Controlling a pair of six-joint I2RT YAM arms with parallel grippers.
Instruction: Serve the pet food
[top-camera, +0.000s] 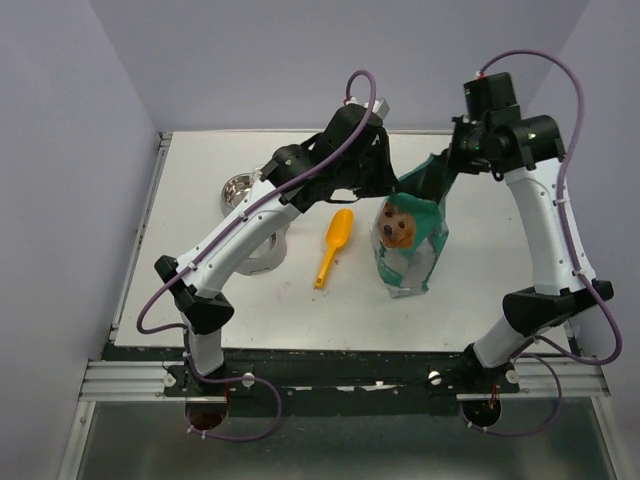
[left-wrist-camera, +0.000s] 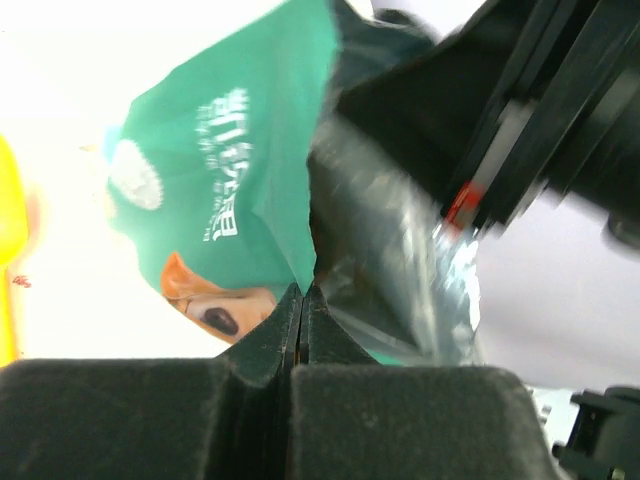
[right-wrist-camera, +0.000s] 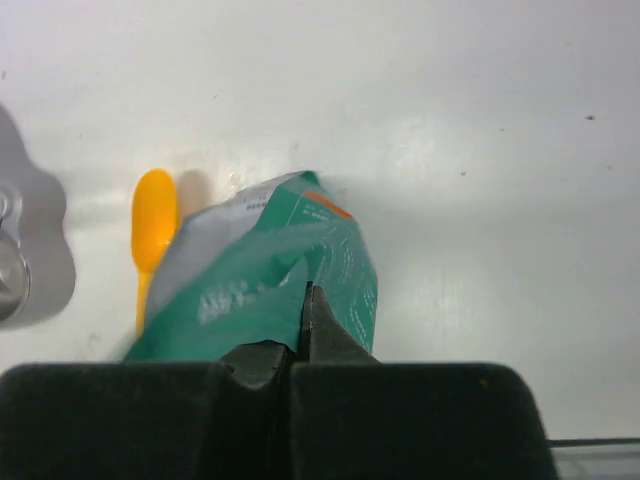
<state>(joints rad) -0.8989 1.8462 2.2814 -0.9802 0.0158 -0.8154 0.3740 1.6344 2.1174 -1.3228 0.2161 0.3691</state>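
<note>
— Where is the pet food?

— No kibble shows in any view, so I cannot tell where it lies. What does show is the teal-and-white bag (top-camera: 410, 245) with the dog's face on it. It stands upright around the middle of the desk (top-camera: 300, 310), a little to the right.

— And the fingers?

— Both pairs are up at the top of the bag. The left fingers (left-wrist-camera: 297, 312) are pressed together, pinching the left edge of the mouth, with silvery lining showing just right of them. The right fingers (right-wrist-camera: 313, 322) are also pressed together on the top edge at the far right, which lifts toward them.

— What lies around it?

— An orange scoop (top-camera: 333, 247) lies flat just left of the bag, not touching it, with its handle toward the near edge. A steel bowl (top-camera: 237, 192) sits far left, partly behind the left arm.
</note>
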